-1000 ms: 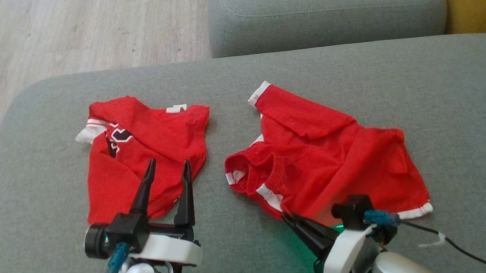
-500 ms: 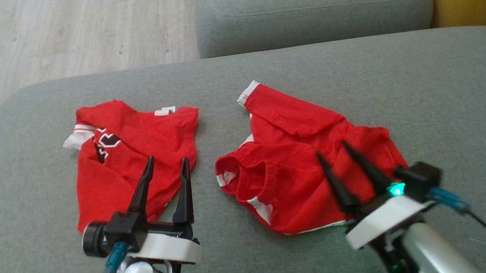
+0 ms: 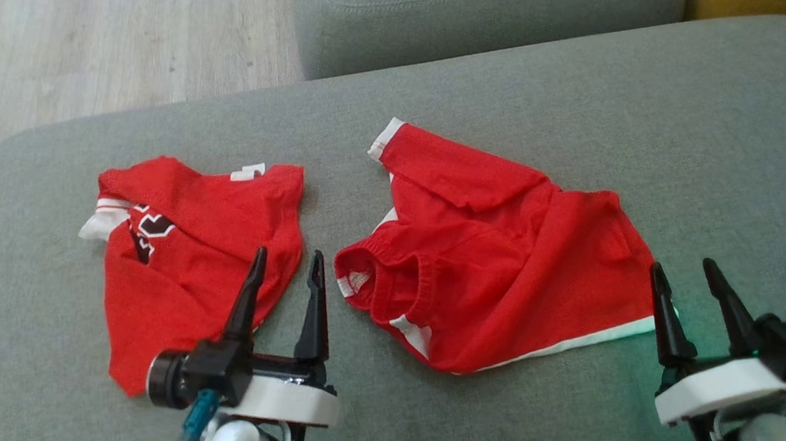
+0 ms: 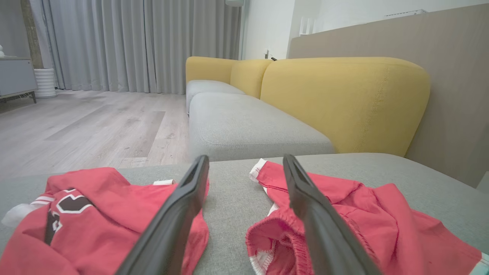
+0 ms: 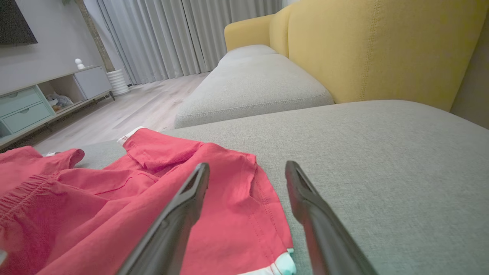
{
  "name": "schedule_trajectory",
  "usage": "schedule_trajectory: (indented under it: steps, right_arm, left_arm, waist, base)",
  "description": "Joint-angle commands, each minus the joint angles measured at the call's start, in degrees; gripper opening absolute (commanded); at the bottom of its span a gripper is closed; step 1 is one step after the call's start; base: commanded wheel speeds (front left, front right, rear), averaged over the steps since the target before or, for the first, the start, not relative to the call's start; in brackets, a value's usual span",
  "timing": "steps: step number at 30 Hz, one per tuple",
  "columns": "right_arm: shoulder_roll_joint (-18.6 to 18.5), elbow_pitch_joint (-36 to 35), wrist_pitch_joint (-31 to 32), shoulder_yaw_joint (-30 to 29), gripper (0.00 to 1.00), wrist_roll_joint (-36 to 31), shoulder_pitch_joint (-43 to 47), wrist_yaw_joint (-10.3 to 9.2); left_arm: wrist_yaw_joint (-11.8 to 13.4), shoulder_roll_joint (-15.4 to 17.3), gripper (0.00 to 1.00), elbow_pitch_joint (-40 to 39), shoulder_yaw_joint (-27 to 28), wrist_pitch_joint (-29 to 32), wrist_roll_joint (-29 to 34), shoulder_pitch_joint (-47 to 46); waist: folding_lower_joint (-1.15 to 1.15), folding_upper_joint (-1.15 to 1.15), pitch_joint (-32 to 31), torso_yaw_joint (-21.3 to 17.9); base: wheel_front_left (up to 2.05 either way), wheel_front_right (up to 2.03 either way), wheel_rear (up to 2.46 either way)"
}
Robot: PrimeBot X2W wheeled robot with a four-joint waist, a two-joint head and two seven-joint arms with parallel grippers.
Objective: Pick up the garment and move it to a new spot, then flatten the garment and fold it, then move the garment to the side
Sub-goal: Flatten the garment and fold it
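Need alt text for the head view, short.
Two red garments lie apart on a grey sofa cushion: a red top with a black-and-white logo at left, rumpled red shorts with white trim at right. The left pincer and right pincer rise from the bottom edge, both open and empty.

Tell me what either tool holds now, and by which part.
Nothing is held: the left tool and the right tool both stand open and empty.
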Motion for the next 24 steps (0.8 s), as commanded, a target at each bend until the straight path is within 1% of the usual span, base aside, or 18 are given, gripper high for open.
schedule_trajectory:
  steps: [1,4,5,7,9,12,16,20,24]
  right_arm:
    - [-0.33,-1.93,-0.62,0.99,1.00,-0.04,-2.41,-0.04]
    - [-0.29,-1.83,-0.62,1.13,1.00,1.35,-3.08,-0.04]
    - [-0.28,-1.45,-0.62,1.03,1.00,1.71,-3.34,-0.04]
    - [-0.27,-0.97,-0.63,0.77,1.00,2.11,-3.44,-0.04]
    - [-0.27,-0.47,-0.63,0.52,1.00,2.64,-3.51,-0.04]
    - [-0.27,0.19,-0.63,0.41,1.00,3.28,-3.75,-0.04]
    - [-0.27,0.69,-0.63,0.80,1.00,3.81,-4.21,-0.04]
    - [-0.26,1.21,-0.63,1.48,1.00,4.14,-4.66,-0.04]
    - [-0.26,1.77,-0.63,1.59,1.00,4.23,-4.82,-0.04]
  left_arm:
    - [-0.18,0.11,1.00,-1.67,1.20,-0.55,-0.22,-2.69]
    - [-2.09,0.21,1.00,-0.24,-0.74,-0.55,0.65,-3.16]
    - [-3.58,1.07,1.00,1.70,-3.40,-0.52,1.86,-3.60]
    - [-4.78,2.10,1.00,3.14,-6.59,0.32,2.50,-4.21]
    - [-5.44,4.34,1.00,4.08,-10.88,2.14,4.47,-5.38]
    - [-5.78,7.14,1.00,4.90,-15.95,5.13,5.60,-7.28]
    - [-5.86,10.00,1.00,5.48,-20.70,8.52,4.48,-10.06]
    - [-5.87,11.71,1.00,5.45,-23.92,10.08,1.85,-12.51]
    - [-5.88,12.75,1.00,5.26,-25.42,10.70,-0.16,-13.83]
  waist:
    - [0.00,0.00,0.34,0.03]
    - [0.00,0.00,0.92,-0.05]
    - [0.00,0.00,1.12,-0.14]
    - [0.00,0.00,1.42,-0.17]
    - [0.00,0.00,1.75,-0.12]
    - [0.00,0.00,2.20,-0.08]
    - [0.00,0.00,2.73,-0.43]
    - [0.00,0.00,3.21,-1.01]
    - [0.00,0.00,3.46,-1.49]
  base:
    - [0.00,0.00,0.00]
    - [0.00,0.00,0.00]
    - [0.00,0.00,0.00]
    - [0.00,0.00,0.00]
    - [0.00,0.00,0.00]
    - [0.00,0.00,0.00]
    - [0.00,0.00,0.00]
    - [0.00,0.00,0.00]
    - [0.00,0.00,0.00]
